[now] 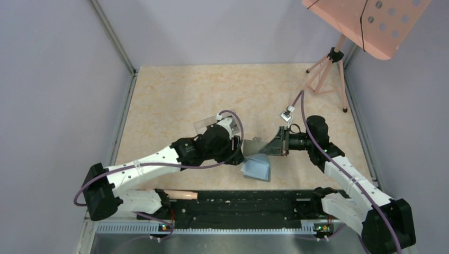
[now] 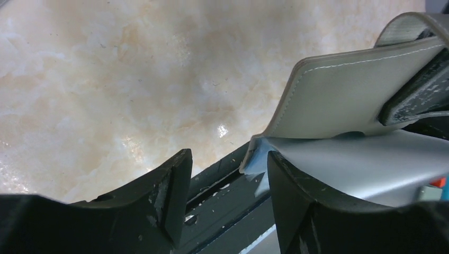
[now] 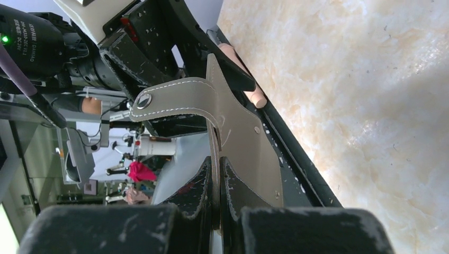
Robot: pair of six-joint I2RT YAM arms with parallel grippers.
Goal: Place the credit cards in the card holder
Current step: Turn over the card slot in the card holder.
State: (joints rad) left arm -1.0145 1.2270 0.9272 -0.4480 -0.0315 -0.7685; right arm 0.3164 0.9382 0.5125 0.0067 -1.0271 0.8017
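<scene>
The gray card holder (image 1: pixel 257 146) is held off the table between the two grippers, spread open, with its blue-gray inner flap (image 1: pixel 257 169) hanging down. My right gripper (image 1: pixel 276 145) is shut on one gray flap (image 3: pixel 241 132), pinched edge-on between its fingers (image 3: pixel 198 182); the snap tab (image 3: pixel 174 100) curls to the left. My left gripper (image 2: pixel 227 164) is open with nothing between its jaws. The holder (image 2: pixel 349 90) lies just right of it, and the lower flap rests against the outer side of the right finger (image 2: pixel 296 201). No black credit card shows in any view.
A clear plastic box (image 1: pixel 207 123) sits behind the left wrist. A pink tripod (image 1: pixel 328 69) and a pink perforated panel (image 1: pixel 365 21) stand at the back right. A black rail (image 1: pixel 249 203) runs along the near edge, with a tan rod (image 1: pixel 180 194) on it.
</scene>
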